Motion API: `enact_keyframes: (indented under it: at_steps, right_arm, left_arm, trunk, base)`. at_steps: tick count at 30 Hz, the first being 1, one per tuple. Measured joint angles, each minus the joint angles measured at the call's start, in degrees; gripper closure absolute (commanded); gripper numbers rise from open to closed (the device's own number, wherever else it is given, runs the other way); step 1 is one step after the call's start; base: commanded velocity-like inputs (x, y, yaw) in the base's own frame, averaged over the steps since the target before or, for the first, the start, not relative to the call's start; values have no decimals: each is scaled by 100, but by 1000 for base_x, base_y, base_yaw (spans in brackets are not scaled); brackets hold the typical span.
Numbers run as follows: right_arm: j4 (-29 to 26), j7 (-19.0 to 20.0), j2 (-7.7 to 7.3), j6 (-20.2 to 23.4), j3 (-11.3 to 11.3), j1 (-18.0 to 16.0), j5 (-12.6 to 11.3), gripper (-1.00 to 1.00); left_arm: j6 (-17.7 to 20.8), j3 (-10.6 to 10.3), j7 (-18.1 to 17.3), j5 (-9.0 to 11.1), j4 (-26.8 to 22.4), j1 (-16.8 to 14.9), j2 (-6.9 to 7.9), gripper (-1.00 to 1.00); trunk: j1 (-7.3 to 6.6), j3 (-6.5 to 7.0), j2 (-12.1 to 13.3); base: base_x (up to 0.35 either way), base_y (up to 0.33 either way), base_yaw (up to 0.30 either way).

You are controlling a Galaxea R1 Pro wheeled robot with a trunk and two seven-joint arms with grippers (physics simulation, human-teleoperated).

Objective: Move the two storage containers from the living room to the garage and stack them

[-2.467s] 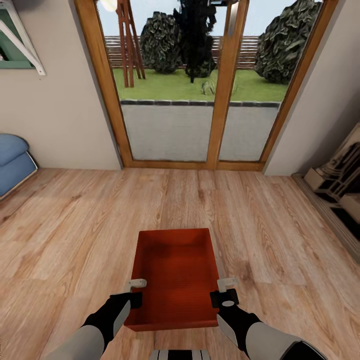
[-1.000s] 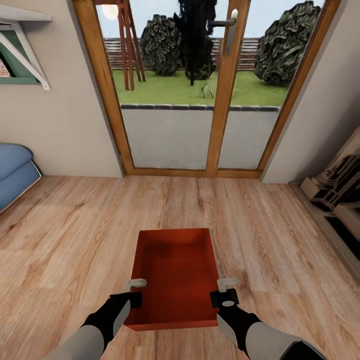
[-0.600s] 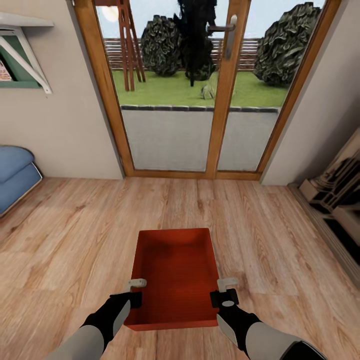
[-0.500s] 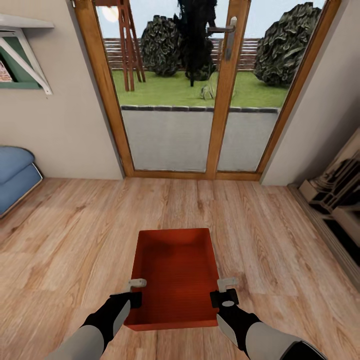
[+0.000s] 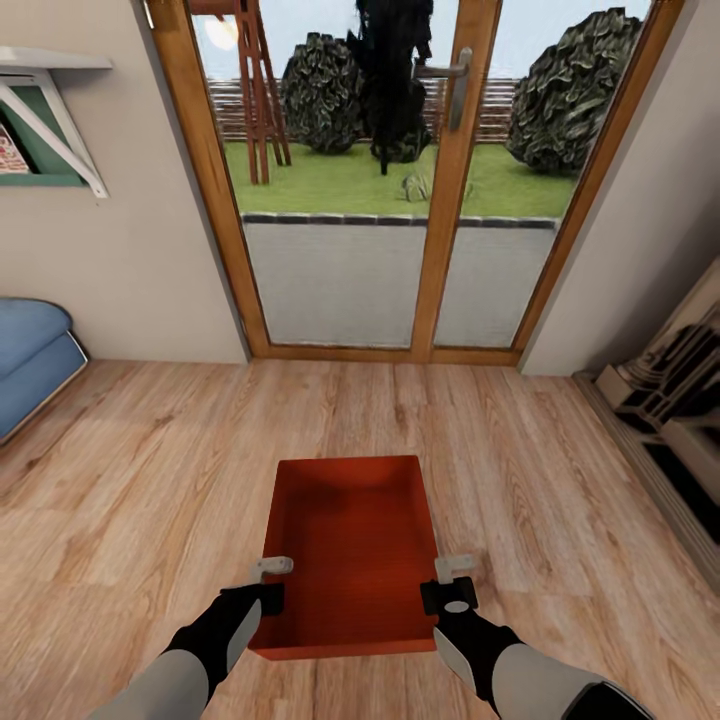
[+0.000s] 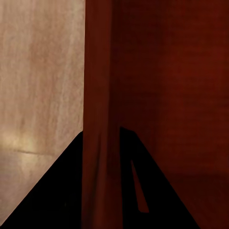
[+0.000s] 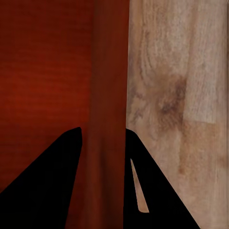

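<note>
Head view puts me in the living room, on a floor [image 5: 560,500] of pale wood planks with a wavy grain, so I judge the job barely begun: one bin is in my grip, the garage is yet to be reached, nothing is set down on concrete, and the stacking is all still to do. Ahead of my grippers, well beyond the bin, stand tall glass doors [image 5: 400,200] in a honey-coloured wooden frame, smooth and shiny, with lawn and dark shrubs outside. Off to my left, well apart, a rounded blue cushion [image 5: 30,355] looks soft and padded.

Between my two grippers hangs the bin [image 5: 350,550], an orange-red rectangular tray, shallow, lidless, with thin straight walls and a finely ribbed, matte inner face.

My left gripper [image 5: 262,585] is closed on the bin's left wall; the left wrist view shows that wall [image 6: 98,119] running between my dark fingers [image 6: 57,191], one inside and one outside. My right gripper [image 5: 448,582] clamps the opposite wall the same way, the rim [image 7: 109,119] pinched between its fingers [image 7: 47,186].
</note>
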Motion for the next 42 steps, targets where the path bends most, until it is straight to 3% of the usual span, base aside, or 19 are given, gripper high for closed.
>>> enact_keyframes:
  at_steps: [42]
  right_arm:
    - [-15,1,-4,30,-4,-3,19,100]
  left_arm:
    - [3,12,0,7,6,1,-1,100]
  trunk:
    - [-923,754,1685]
  base:
    - [0,0,0]
